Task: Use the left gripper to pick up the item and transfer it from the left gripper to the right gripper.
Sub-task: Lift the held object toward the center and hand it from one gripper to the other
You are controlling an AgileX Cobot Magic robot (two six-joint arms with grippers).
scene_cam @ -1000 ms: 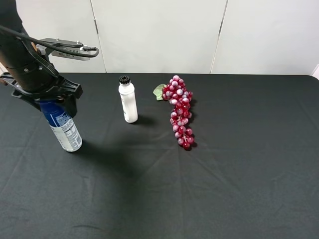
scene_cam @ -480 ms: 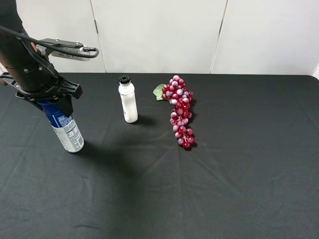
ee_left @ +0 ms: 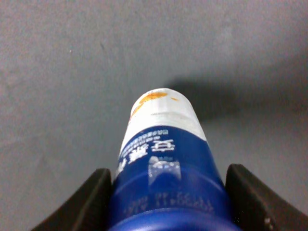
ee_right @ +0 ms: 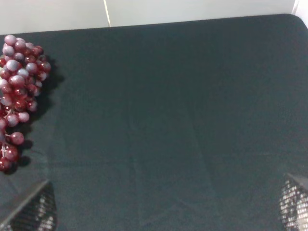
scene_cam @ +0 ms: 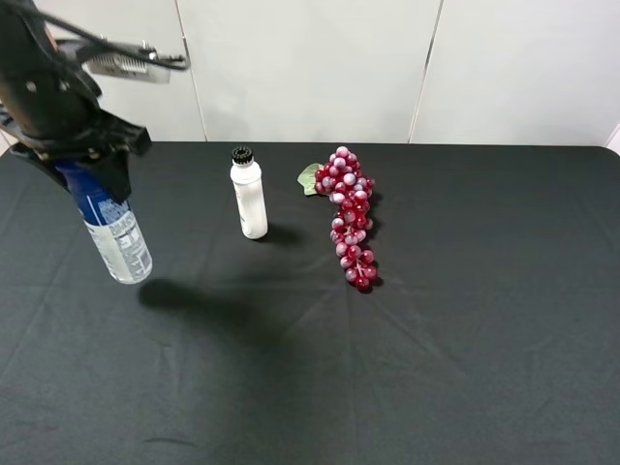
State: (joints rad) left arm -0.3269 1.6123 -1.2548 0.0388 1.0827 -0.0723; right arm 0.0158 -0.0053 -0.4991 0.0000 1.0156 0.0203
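Holding can [scene_cam: 114, 237] off cloth [scene_cam: 436, 339], my left gripper [scene_cam: 82, 167] clamped on its top; keep upright, swing gently rightward.

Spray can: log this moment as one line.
phase: pickup | left claw: shut on can | can: off table, tilted | right claw: open, empty | handover: not yet done

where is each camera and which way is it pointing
High camera: above the front, looking down at the black table toward the white wall; shows the left hand gripping the spray can.
Left wrist: looks down along the spray can; both fingers flank it.
Right wrist: looks across the table; right hand fingertips just showing.
Shared: grapes appear in high and right wrist views.
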